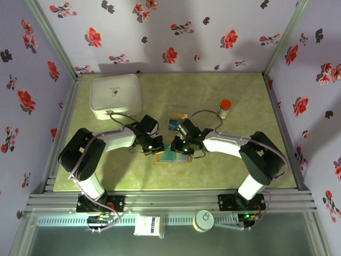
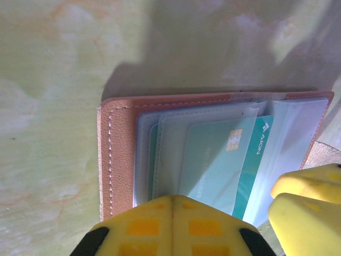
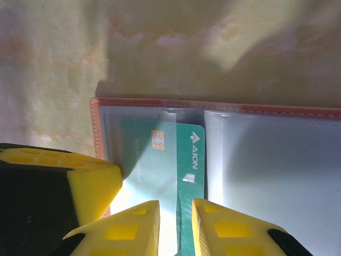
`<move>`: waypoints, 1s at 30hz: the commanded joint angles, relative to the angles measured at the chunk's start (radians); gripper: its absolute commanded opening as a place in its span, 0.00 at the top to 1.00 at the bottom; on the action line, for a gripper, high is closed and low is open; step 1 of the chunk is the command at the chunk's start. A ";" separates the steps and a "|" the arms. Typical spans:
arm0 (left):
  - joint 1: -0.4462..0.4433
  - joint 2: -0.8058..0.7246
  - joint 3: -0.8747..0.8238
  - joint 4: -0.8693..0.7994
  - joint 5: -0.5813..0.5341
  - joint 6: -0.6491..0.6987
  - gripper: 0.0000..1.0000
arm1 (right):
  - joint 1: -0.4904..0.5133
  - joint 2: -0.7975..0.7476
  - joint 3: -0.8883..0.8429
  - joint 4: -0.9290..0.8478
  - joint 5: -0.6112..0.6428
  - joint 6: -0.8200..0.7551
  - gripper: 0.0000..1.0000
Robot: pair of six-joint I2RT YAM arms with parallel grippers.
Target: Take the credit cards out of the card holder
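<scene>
Narrowly parted, right gripper (image 3: 176, 205) hangs over teal card's (image 3: 192, 154) exposed strip.

The top view looks steeply down from the near side; both wrist views press close over the card holder (image 2: 120, 154).

The teal card (image 2: 257, 154) (image 3: 192, 160) tucked in the card holder (image 2: 114, 154) bore the brand "AION" in white capitals beside a small white chevron logo, legible in both wrist views. Fainter print on the card under the clear sleeve could not be read. A dark mark on the white box (image 1: 116, 96) was too small to read.
</scene>
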 commanded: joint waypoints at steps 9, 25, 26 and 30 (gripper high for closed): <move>-0.005 0.043 -0.005 -0.029 -0.026 0.020 0.99 | -0.011 0.048 -0.035 0.043 -0.021 0.013 0.74; -0.005 0.055 0.003 -0.032 -0.024 0.020 1.00 | -0.034 -0.025 -0.132 0.243 -0.113 0.117 0.79; -0.005 0.057 0.004 -0.032 -0.023 0.021 1.00 | -0.037 -0.024 -0.143 0.269 -0.124 0.128 0.79; -0.005 0.060 0.010 -0.035 -0.021 0.023 1.00 | -0.044 -0.024 -0.175 0.334 -0.137 0.162 0.80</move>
